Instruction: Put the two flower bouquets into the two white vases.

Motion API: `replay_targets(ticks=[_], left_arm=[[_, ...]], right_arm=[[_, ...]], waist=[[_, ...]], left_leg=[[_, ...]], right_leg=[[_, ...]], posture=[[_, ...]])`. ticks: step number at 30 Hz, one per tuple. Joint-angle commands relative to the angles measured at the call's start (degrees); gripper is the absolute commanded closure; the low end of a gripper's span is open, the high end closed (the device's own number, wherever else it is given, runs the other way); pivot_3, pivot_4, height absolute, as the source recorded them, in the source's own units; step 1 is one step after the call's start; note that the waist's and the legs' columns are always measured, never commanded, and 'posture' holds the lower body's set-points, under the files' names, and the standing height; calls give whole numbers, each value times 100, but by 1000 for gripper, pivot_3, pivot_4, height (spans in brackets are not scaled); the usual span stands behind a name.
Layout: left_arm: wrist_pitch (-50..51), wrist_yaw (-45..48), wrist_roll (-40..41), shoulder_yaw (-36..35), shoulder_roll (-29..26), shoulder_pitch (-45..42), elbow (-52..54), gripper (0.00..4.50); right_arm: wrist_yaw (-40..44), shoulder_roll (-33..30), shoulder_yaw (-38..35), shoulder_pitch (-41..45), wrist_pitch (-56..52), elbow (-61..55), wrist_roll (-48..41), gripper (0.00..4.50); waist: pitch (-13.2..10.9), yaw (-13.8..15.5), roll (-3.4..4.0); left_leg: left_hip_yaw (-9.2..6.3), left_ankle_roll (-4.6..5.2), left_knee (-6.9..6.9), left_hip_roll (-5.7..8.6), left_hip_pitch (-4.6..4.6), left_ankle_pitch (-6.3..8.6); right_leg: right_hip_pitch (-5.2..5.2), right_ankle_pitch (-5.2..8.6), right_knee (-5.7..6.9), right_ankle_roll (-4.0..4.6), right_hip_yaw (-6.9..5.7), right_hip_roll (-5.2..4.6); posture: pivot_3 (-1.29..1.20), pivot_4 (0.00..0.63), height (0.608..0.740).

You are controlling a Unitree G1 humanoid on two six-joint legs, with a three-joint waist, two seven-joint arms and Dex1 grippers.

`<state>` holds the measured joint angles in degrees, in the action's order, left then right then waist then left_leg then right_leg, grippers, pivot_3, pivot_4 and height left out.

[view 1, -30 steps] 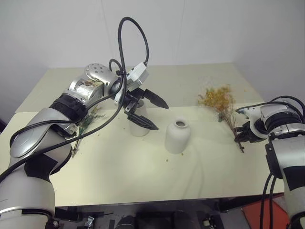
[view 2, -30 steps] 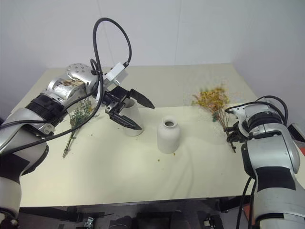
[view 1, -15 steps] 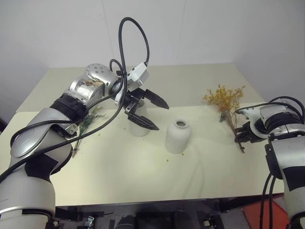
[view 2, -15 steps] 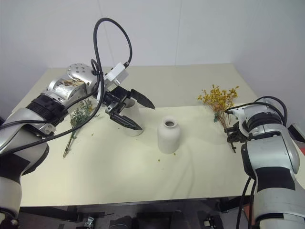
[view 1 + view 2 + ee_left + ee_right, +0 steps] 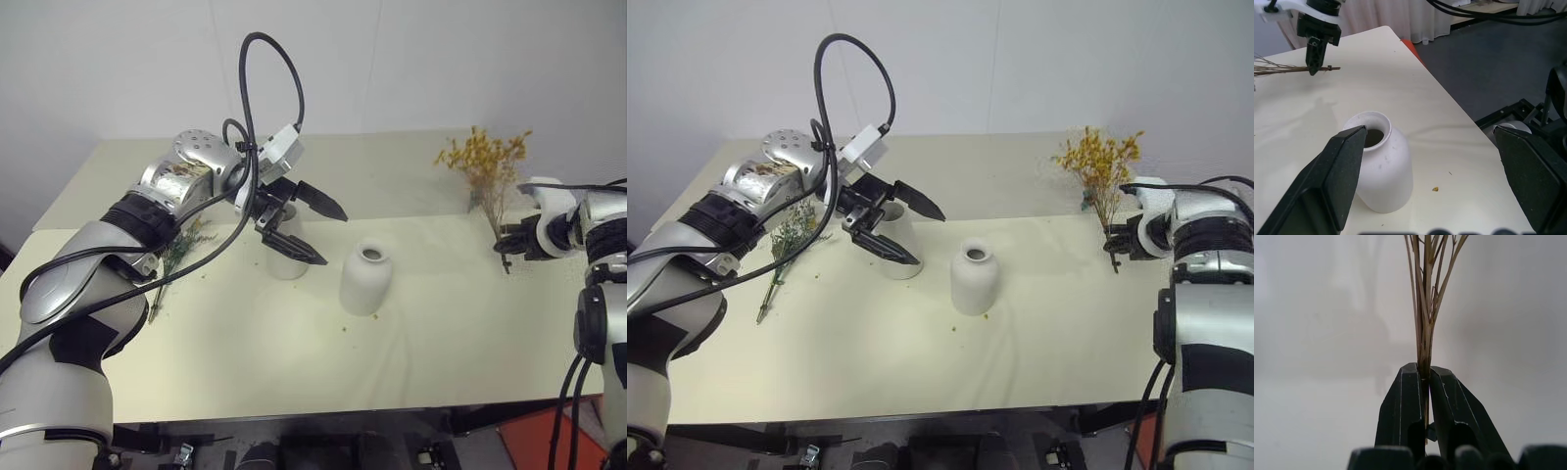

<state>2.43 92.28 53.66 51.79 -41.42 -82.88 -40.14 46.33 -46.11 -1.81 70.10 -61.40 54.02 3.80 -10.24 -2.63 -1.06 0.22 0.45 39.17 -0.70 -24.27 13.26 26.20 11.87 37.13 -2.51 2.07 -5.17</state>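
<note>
Judging by how things lie, the task is at an early stage: neither bouquet has been placed in a vase yet. The yellow-orange bouquet (image 5: 1100, 162) is held clear of the counter (image 5: 1038, 343), well to the right of the rounded vase (image 5: 974, 280), clamped at the lower stems by the right tool (image 5: 1114, 245), whose two black fingers (image 5: 1400, 411) are pressed together on the thin stalks. The long axis of that bouquet is close to level, with the bushy head pointing away from the robot and the cut ends pointing toward the near edge just past the grip.

The grey-green bouquet (image 5: 789, 235) lies flat on the counter, well to the left of the rounded vase and left of the taller vase (image 5: 898, 240); its long axis runs diagonally, the leafy head pointing away from the robot and the bare stem end pointing toward the near edge. It is not gripped by anything.

The left tool (image 5: 304, 227) hovers just over the taller vase with its jaws spread wide and nothing between them. Both vases are seen standing upright, mouths up and unfilled, the taller one just left of the rounded vase.

Left to be done, as judged: the yellow-orange bunch carried across and lowered stem-first into a mouth, then the grey-green bunch picked up and placed in the other.
</note>
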Motion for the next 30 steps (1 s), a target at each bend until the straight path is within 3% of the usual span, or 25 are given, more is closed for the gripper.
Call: replay_targets(ticks=[1,6,9,15,30], left_arm=[[17,22,70,-201,-72,-77,-59,0],[57,22,47,-262,-89,-78,-157,0],[98,22,30,-292,-150,-63,-172,0],[204,22,-35,-292,-342,4,-217,0],[176,22,-225,-809,-792,714,-195,0]], right_arm=[[-686,84,-1049,-594,-504,-1793,-497,4045],[-1548,808,-2324,-1822,-158,-4254,-1001,4045],[-2035,1583,-2706,-2741,912,-5750,-1201,4045],[-2505,2355,-2347,-3669,2197,-7278,-1338,4045],[-3442,3289,-1504,-4173,1475,-9578,-2212,4045]], waist=[[0,5,0],[0,7,0],[0,10,-1],[0,-8,-1],[1,18,-2]], left_leg=[[-2,0,0,0,-1,0],[-6,1,5,0,-2,-1],[-8,4,7,0,0,-2],[-5,5,10,1,1,-5],[-11,10,11,-8,5,-18]], right_leg=[[-1,0,-2,0,-1,0],[-2,-1,3,-1,-2,1],[-4,-3,4,-3,-3,2],[-4,-8,4,-6,3,3],[-8,-21,2,3,9,20]], posture=[[0,150,740],[0,150,740],[0,150,740],[0,150,740],[0,150,740]])
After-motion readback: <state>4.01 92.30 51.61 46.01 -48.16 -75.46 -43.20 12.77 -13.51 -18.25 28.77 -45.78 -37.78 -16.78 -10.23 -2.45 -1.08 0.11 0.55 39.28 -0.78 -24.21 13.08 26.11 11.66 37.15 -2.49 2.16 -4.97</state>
